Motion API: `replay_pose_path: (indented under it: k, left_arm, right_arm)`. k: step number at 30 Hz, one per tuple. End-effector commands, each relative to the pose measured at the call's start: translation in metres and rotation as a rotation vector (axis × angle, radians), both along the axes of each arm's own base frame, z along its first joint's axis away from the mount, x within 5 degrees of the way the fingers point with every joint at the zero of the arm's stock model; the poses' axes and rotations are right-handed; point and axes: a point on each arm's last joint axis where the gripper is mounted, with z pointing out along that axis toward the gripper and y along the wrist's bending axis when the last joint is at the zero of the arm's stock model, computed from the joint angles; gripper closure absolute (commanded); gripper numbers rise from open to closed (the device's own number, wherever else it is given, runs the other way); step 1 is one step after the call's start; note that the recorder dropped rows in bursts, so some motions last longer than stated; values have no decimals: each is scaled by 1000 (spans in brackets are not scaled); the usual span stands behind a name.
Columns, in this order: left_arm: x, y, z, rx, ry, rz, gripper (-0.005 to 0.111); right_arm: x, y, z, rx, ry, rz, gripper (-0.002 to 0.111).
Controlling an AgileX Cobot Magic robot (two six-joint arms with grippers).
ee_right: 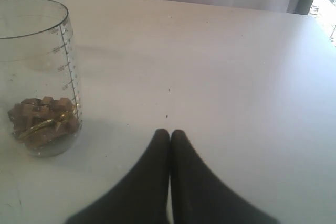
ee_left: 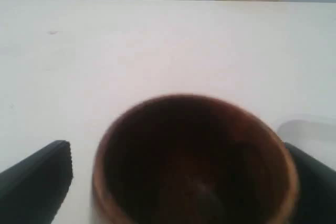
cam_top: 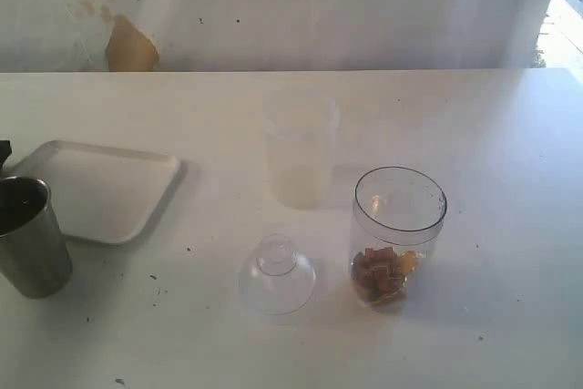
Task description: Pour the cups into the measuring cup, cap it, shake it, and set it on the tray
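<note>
The left gripper [ee_left: 177, 155] is standing wide around the wooden cup [ee_left: 194, 161], gripping nothing. 1 of its 2 fingers [ee_left: 37, 182] is showing a clear gap to the cup wall. The other is sitting just beside or against it; cannot tell which. The wooden cup is standing upright on the table [ee_left: 157, 45], outside the exterior view. Its interior is reading dark and blurred, so its contents are not resolvable.

Exterior view, left to right:
- The tumbler [cam_top: 32, 239] is standing upright at the far left edge, just beside the near corner of the tray [cam_top: 109, 179].
- The tray is lying flat on the table.
- The frosted cup [cam_top: 299, 157] is standing upright near centre, further back.
- The lid [cam_top: 276, 278] is resting neck up in front of it.
- The measuring cup [cam_top: 398, 225] is standing upright and uncapped just right of the lid, apart from it. Brown and yellowish pieces [cam_top: 383, 278] are lying at its bottom.

The right gripper [ee_right: 169, 132] is pressing its 2 fingers together, holding nothing, near the measuring cup but apart from it.
</note>
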Motion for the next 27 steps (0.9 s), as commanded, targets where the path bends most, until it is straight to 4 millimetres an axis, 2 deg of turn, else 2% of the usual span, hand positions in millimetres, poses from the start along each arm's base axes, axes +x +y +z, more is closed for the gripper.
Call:
replay_pose_path:
  k: [1,5,11,16,20,22,24,25,26,27]
  left_arm:
    - [2,0,8,-14,-63,-1,2]
    - [4,-2,16,-72,-133,-6,2]
    - [5,-2,39,-52,-196,-11,2]
    - [4,-2,65,-55,-264,-5,2]
    - [1,5,89,-82,-257,104,5]
    - [-3,11,103,-84,-226,191,16]
    - [-10,19,115,-87,-162,307,38]
    - [-15,22,117,-87,-105,361,51]
    - [-20,25,124,-77,-75,413,73]
    - [-23,26,125,-54,-48,429,89]
  right_arm:
    - [0,0,1,1,-16,-1,108]
    - [0,0,1,1,-16,-1,108]
    - [0,0,1,1,-16,-1,108]
    - [0,0,1,1,-16,-1,108]
    - [0,0,1,1,-16,-1,108]
    - [0,0,1,1,-16,-1,108]
    - [0,0,1,1,-16,-1,108]
    - [0,0,1,1,-16,-1,108]
    - [0,0,1,1,-16,-1,108]
    - [0,0,1,1,-16,-1,108]
